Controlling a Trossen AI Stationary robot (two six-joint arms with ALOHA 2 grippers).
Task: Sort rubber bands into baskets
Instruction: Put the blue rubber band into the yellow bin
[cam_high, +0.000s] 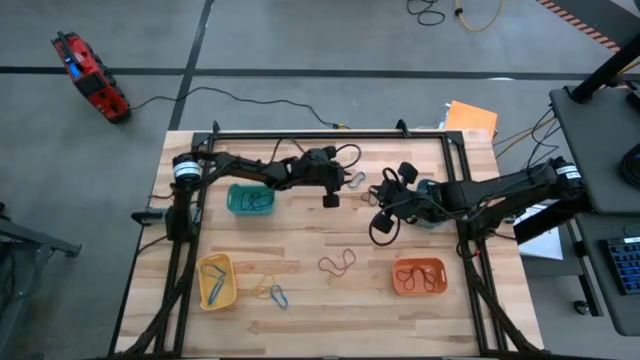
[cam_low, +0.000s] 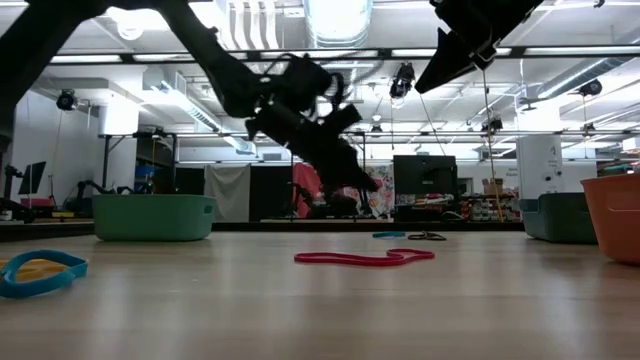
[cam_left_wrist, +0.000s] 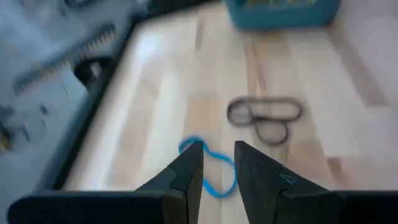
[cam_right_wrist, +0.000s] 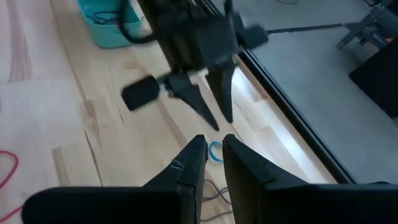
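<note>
- A red-brown rubber band (cam_high: 337, 263) lies loose at the table's near middle, long axis left to right, between the yellow basket (cam_high: 216, 280) and the orange basket (cam_high: 419, 276).
- Farther back, the left gripper (cam_left_wrist: 217, 167) hangs over a blue rubber band (cam_left_wrist: 211, 171), fingers slightly apart, holding nothing.
- The right gripper (cam_right_wrist: 213, 158) waits just beside it, fingers narrowly apart and empty.
- The step looks like picking up the blue band; next the left gripper should lower and close.

Bright ceiling lights (cam_low: 338, 15) flared overhead and left the arms as dark silhouettes in the low view. The left wrist view smeared with motion blur, and glare whitened the table (cam_right_wrist: 261, 118) edge.
</note>
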